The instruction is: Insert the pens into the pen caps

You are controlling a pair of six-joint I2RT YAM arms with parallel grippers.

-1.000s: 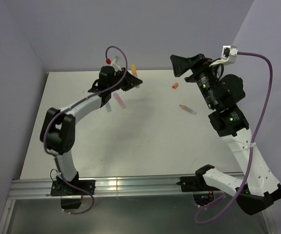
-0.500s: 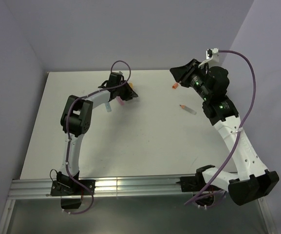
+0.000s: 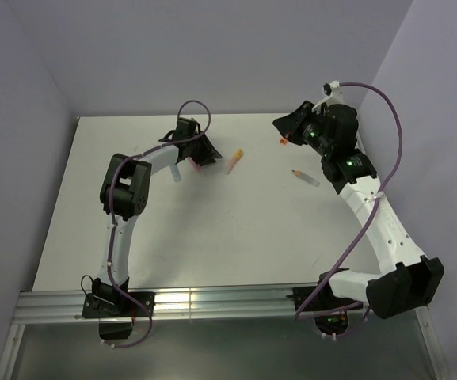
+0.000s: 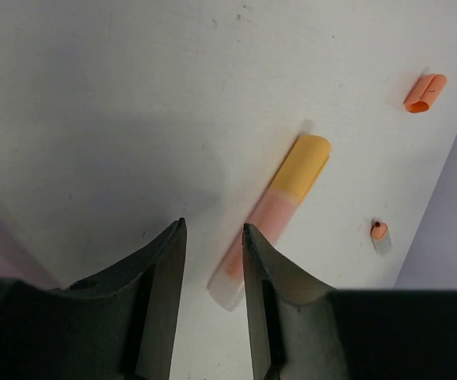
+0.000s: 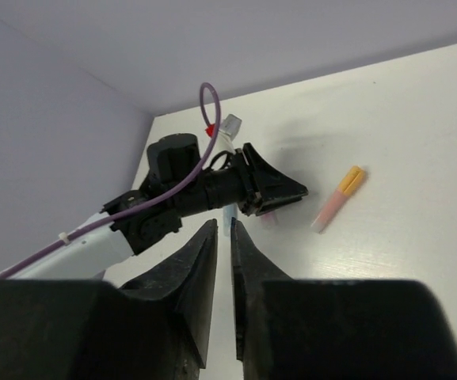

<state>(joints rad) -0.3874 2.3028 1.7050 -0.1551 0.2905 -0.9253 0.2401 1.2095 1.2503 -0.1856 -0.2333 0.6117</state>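
Item: left pincer [image 4: 213, 226], jaws slightly apart, holding nothing; yellow-capped pink pen [image 4: 274, 214] lies just beyond its tips. Right pincer [image 5: 223, 225] closed, we see nothing gripped; orange cap [image 3: 283, 141] on the table far below it.

We see the table [image 3: 212, 237] top as matt white w/ faint specks. Pen [image 4: 261, 226]: smooth translucent pink plastic. Fitted cap [image 4: 301, 165]: opaque yellow-orange plastic, slight sheen. Loose cap [image 4: 424, 93]: solid orange plastic. Left gripper [image 4: 214, 231] fingers [image 4: 161, 293]: dark matt plastic. Rail [image 3: 212, 301] along table's near edge: shiny brushed metal.
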